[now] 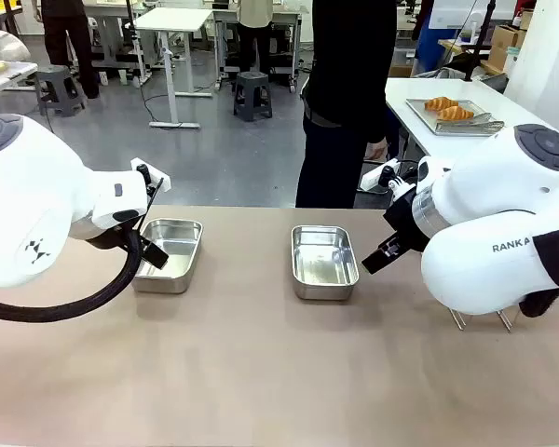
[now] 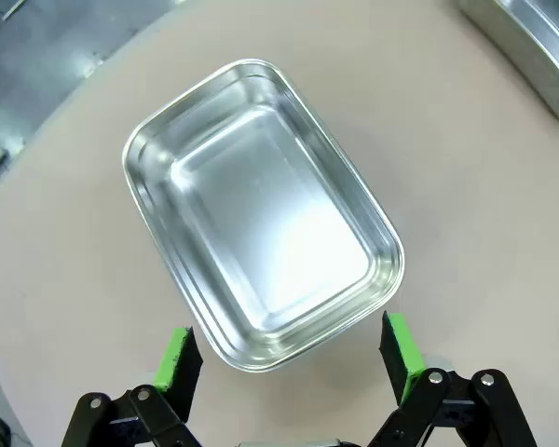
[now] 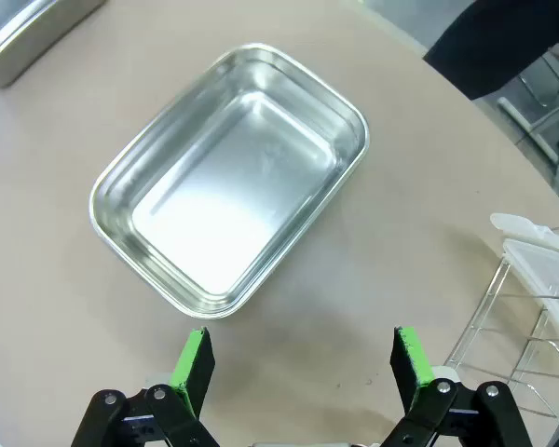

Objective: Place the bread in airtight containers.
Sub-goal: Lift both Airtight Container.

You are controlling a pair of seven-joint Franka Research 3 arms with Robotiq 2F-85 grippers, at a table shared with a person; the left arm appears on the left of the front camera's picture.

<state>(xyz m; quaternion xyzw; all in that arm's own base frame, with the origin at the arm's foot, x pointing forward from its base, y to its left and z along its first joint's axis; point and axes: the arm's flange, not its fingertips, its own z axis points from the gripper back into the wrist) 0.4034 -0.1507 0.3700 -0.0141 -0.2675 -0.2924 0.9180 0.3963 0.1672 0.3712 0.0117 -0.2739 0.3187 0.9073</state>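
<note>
So, two small shiny rectangular stainless-steel tubs w/ rounded corners sit open-topped on the brown tabletop (image 1: 261, 372), bare steel floors showing. The left tub (image 2: 261, 214) lies below the L gripper (image 2: 287, 352). Its jaws are spread wide, w/ the green pads (image 2: 177, 358) flanking the tub's near short end in the wrist view, gripping nothing. The centre tub (image 3: 228, 177) lies ahead of the R gripper (image 3: 302, 358), also spread wide and holding nothing, pads over bare table just short of the tub's near corner. A wire rack w/ clear plastic lids (image 3: 531, 279) stands near that tub, by the R arm. The two golden-brown ridged croissants (image 1: 449, 108) lie side by side on a flat steel tray (image 1: 480, 104) on a white table (image 1: 419, 88) at the far right, well apart from both tubs. A person in dark clothes (image 1: 345, 93) stands at the far edge.
</note>
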